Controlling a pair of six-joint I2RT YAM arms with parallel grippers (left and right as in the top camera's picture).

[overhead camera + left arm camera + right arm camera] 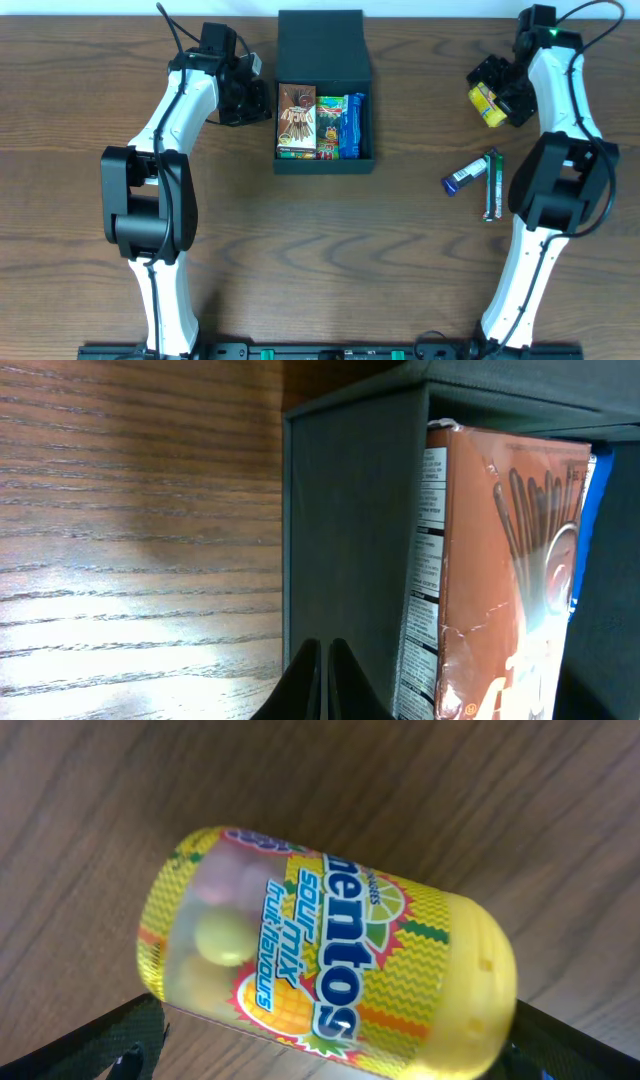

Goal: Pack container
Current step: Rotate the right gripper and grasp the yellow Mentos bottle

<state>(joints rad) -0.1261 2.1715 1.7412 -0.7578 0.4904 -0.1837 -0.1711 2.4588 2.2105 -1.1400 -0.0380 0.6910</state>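
Note:
The container [322, 45] is a dark square box at the top middle of the overhead view, with its flap lid lying open at the back. It holds a brown packet [296, 118], a green packet [329, 125] and a blue packet [351, 125]. My left gripper [262, 100] is shut and empty, just outside the box's left wall [350, 530]; in the left wrist view its tips [326, 680] lie against that wall, with the brown packet [500, 580] behind. My right gripper [497, 96] is spread wide around a yellow Mentos bottle [330, 960] lying on the table at the right.
A blue tube [462, 176] and a thin green-and-red stick packet [491, 185] lie on the wooden table below the right gripper. Both arms reach in from the front edge.

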